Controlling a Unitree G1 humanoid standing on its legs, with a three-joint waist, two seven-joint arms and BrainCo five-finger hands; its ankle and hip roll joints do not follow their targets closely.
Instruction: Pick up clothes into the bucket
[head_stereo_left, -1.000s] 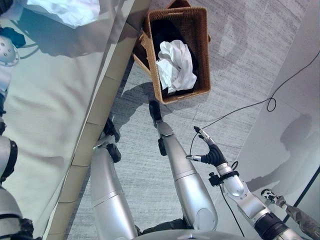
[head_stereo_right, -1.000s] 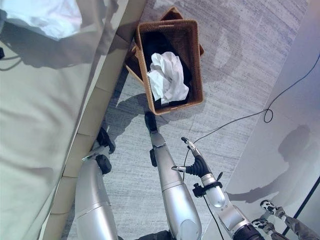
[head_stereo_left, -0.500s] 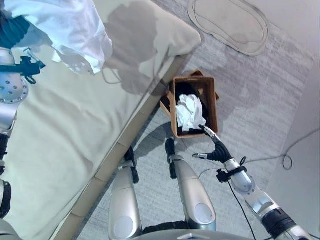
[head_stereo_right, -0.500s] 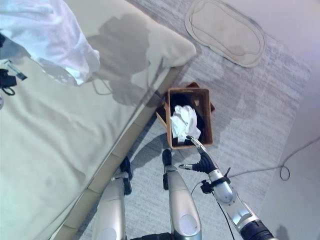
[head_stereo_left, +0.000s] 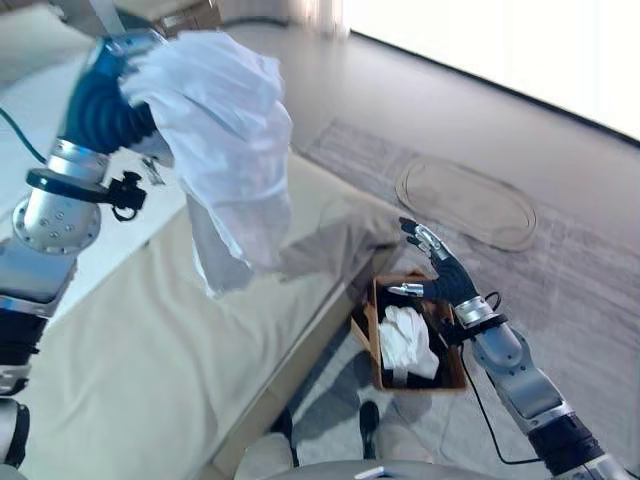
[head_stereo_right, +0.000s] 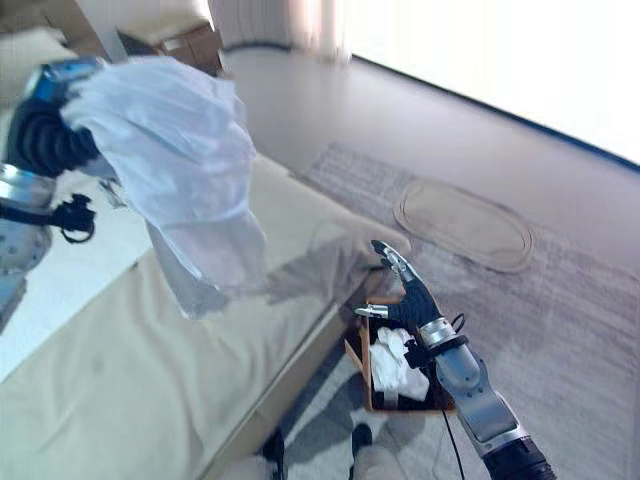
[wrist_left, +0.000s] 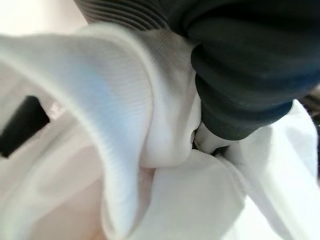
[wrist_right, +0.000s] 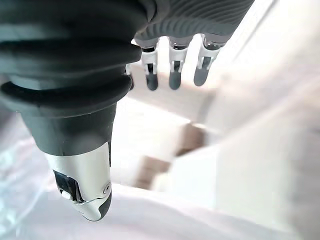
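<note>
One white garment (head_stereo_left: 225, 140) is now seen hanging at the upper left of the frame above the bed (head_stereo_left: 150, 340), where half a second ago it was cut off at the top left corner and the whole view looked more steeply down. It is gripped by the raised left hand (head_stereo_left: 105, 95), whose fingers are buried in the cloth and curled round a fold, while the right hand (head_stereo_left: 440, 270) is held out at centre right with fingers straight and apart, nothing in it. Partly hidden behind that hand, the brown wicker basket (head_stereo_left: 452, 375) is seen on the floor beside the bed with another white cloth (head_stereo_left: 408, 340) inside.
</note>
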